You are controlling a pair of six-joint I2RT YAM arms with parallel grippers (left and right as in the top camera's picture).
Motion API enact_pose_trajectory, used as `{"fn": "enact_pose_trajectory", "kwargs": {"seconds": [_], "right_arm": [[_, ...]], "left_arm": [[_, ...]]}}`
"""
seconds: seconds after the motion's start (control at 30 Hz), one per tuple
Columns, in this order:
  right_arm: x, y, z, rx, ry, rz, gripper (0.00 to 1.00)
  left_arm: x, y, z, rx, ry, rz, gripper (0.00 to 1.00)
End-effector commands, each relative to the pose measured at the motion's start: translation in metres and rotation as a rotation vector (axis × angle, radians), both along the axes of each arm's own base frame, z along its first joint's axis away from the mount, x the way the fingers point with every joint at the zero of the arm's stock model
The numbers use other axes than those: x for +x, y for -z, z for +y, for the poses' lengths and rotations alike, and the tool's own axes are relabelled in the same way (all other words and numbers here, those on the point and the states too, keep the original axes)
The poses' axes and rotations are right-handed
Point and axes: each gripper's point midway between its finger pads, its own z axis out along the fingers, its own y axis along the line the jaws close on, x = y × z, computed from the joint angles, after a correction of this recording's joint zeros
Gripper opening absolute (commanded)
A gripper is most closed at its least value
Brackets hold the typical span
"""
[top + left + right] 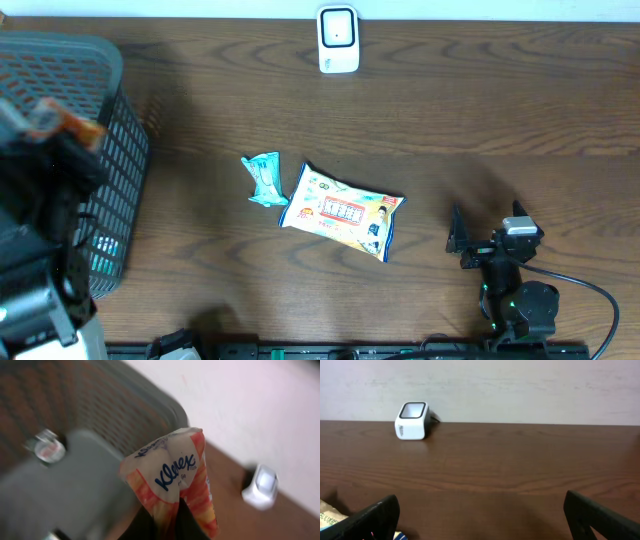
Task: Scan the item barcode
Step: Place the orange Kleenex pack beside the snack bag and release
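Left gripper (pixel 166 522): clamped on the lower end of the Kleenex pack (pixel 170 467). The pack is held in the air by the basket (pixel 125 395), well apart from the scanner (pixel 261 487).

Right gripper (pixel 482 517): jaws wide, empty, facing the scanner.

Status: pick-up appears done. Likely remaining: carry the pack to the table and set it down. No barcode shows on the visible face.

right gripper (pixel 481 510) hanging low over table (pixel 520 470), jaws standing wide apart, dark fingers (pixel 375 517) showing at both lower corners | white scanner (pixel 413 420) sitting far left, just before wall (pixel 520 390) | packet edge (pixel 329 514) peeking in lower left
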Motion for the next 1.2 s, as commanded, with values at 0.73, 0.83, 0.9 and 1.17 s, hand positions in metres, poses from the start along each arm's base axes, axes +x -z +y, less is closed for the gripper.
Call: {"fn": "enact_pose_trajectory", "kwargs": {"seconds": [0.73,0.83,0.9,1.17], "right_arm": [[0.000,0.001,-0.002,0.010,0.010,0.006,0.99],[0.000,0.001,-0.002,0.010,0.010,0.006,0.99],[0.000,0.001,-0.002,0.010,0.010,0.006,0.99],[0.000,0.001,-0.002,0.010,0.010,0.006,0.99]], "left_arm": [[0.128,0.312,-0.247,-0.189,0.450,0.712,0.07],[0.130,0.322,-0.251,-0.197,0.447,0.718,0.07],[0.130,0.323,-0.251,-0.195,0.449,0.719,0.15],[0.145,0.306,-0.250,-0.208,0.461,0.662,0.67]]}}
